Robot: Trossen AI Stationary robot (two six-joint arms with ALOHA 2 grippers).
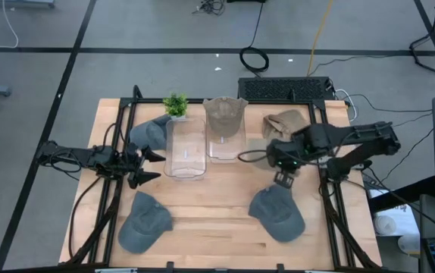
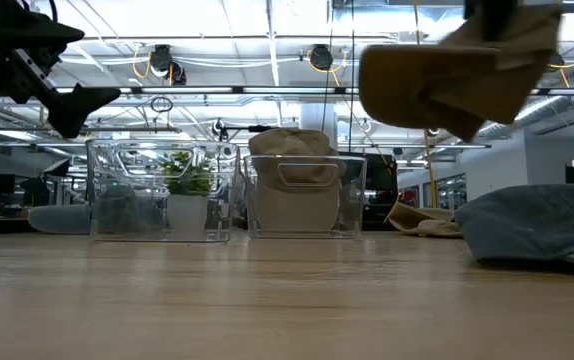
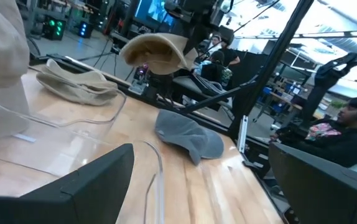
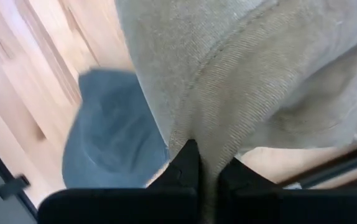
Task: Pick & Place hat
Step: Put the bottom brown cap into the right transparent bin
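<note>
- 2 clear bins [image 1: 204, 144] stand side by side mid-table [image 1: 217, 220]; the right one holds a tan hat [image 1: 225, 114], the left one looks empty.
- 3 grey hats lie on the wood: front left [image 1: 143, 222], front right [image 1: 276, 214], and one back left, beside the left bin [image 1: 148, 130].
- 1 lifted tan hat [image 2: 457, 72] hangs in the air, right of the bins, above the front-right grey hat.
- Right gripper [image 4: 204, 168] is clenched on that lifted hat's fabric.
- Another tan hat [image 1: 284, 121] lies at the back right.
- Left gripper [image 1: 148, 165] hovers left of the bins, fingers spread, holding nothing.
- 1 small plant [image 1: 176, 105] sits behind the left bin.
</note>
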